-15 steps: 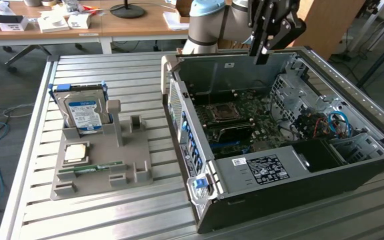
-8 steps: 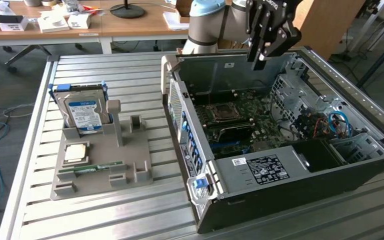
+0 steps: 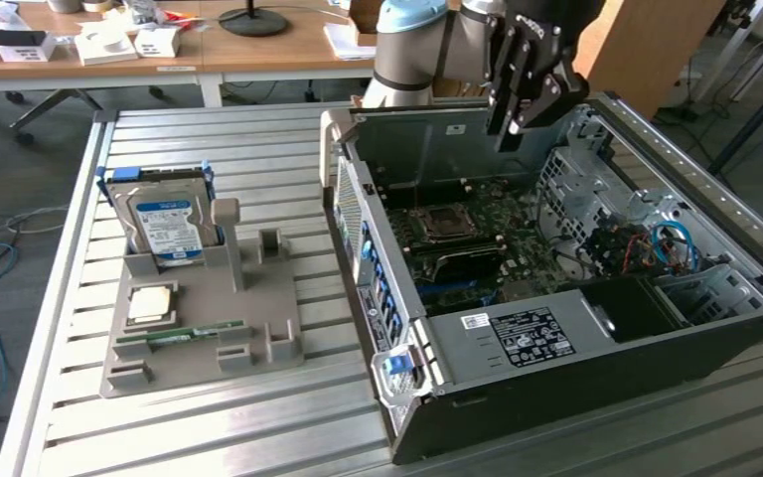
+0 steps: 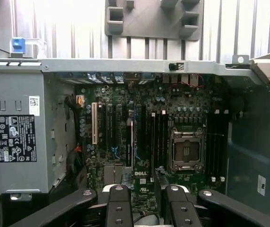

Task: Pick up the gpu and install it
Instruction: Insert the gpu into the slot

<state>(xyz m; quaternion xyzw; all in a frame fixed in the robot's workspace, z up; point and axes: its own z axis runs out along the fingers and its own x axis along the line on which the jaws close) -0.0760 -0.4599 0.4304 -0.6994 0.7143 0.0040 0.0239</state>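
The gripper (image 4: 146, 203) is part open and holds nothing, the motherboard showing between its fingers. It hangs over the far end of the open case (image 3: 594, 388), facing the motherboard (image 4: 125, 137). At the exterior view's left, the tray (image 3: 196, 373) props the drive (image 3: 167, 224) upright for easy grasping.
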